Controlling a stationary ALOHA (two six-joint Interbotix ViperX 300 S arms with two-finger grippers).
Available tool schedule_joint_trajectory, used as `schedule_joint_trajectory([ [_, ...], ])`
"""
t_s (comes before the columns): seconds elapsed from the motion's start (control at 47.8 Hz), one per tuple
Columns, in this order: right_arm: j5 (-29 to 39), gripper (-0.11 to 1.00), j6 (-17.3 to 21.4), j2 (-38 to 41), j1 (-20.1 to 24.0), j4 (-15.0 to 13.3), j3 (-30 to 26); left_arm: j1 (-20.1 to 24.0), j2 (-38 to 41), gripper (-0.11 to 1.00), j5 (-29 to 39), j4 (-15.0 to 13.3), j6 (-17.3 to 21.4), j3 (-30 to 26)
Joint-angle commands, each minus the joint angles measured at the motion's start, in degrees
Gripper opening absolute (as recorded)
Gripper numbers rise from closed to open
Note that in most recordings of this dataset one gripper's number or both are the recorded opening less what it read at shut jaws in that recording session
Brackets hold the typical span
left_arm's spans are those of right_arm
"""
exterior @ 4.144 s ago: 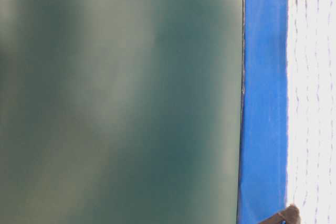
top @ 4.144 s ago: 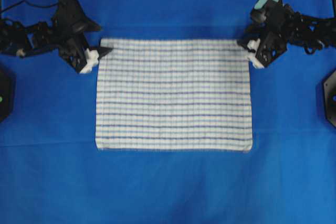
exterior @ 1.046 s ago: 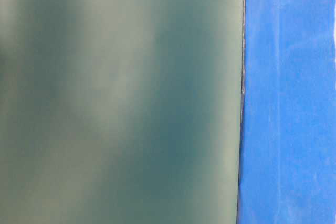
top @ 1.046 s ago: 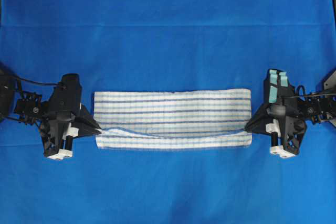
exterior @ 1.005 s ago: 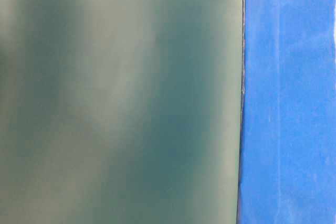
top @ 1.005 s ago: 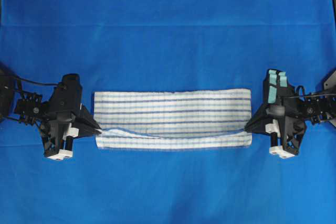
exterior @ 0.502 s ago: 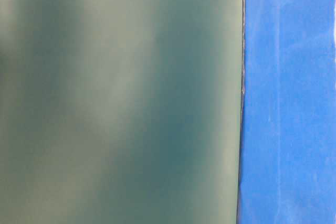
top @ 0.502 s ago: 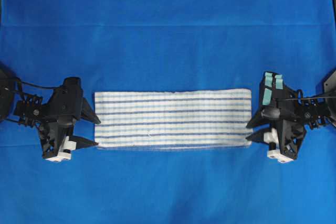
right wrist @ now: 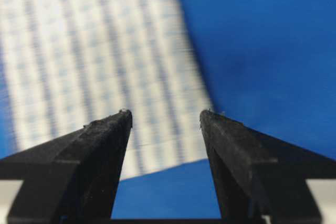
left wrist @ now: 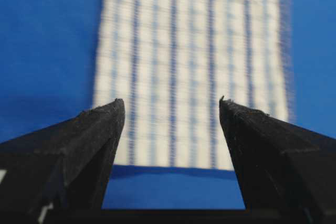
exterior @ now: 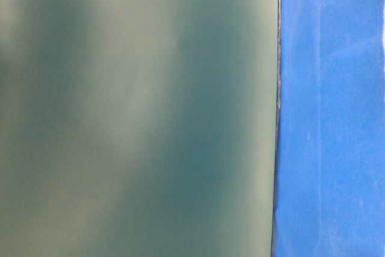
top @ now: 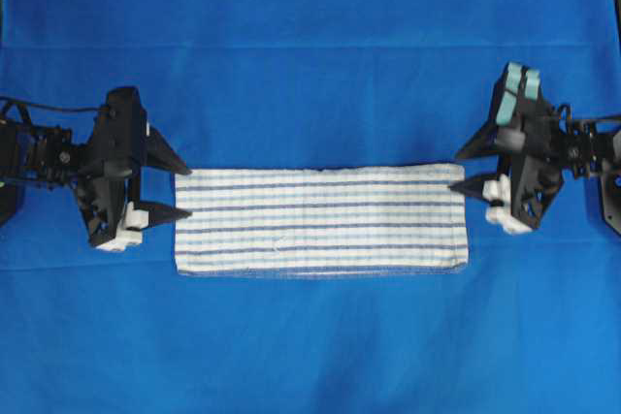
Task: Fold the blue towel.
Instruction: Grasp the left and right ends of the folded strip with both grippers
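The blue towel (top: 320, 219) lies folded flat, long axis left-right. Left gripper (top: 181, 189) and right gripper (top: 460, 170) stand wide open, empty.

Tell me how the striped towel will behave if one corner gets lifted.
The towel is thin woven cloth lying flat in a folded strip, so it will probably droop limply. Its loose layers may slide apart and unfold. It looks light.

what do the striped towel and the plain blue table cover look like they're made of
The folded white towel with thin light-blue and dark-blue stripes looks like woven cotton, matte: the wrist view shows a thread grid and slightly fuzzy edges. The plain solid-blue table covering looks like thin, smooth matte fabric, possibly nonwoven, with faint crease lines; its exact material is unclear.
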Motion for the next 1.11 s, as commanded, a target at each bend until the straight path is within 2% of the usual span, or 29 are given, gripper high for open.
schedule_joint_trajectory([
  [0.0,0.3,0.59,-0.1,0.2,-1.4,-1.1,-0.4,1.4,0.0,0.66,-0.1,-0.1,0.7,-1.1],
  [0.251,-0.4,0.59,-0.1,5.9,-4.0,-2.3,-0.4,4.5,4.4,0.66,-0.4,-0.1,1.4,-1.2],
  [0.544,-4.9,0.59,-0.1,12.2,-4.6,-2.4,-0.6,4.7,10.3,0.66,-1.2,0.0,1.2,-1.8],
  [0.9,-4.9,0.58,0.0,13.4,-4.2,-2.3,-0.8,4.7,10.8,0.64,-0.7,-0.1,0.7,-1.6],
  [1.005,-4.9,0.52,0.2,13.4,-3.0,-2.3,-0.9,4.7,10.9,0.58,0.0,-0.1,0.5,-1.8],
  [1.088,-4.9,0.35,0.3,13.4,-1.7,-2.2,-1.0,4.7,10.9,0.41,1.1,-0.1,0.4,-2.0],
])
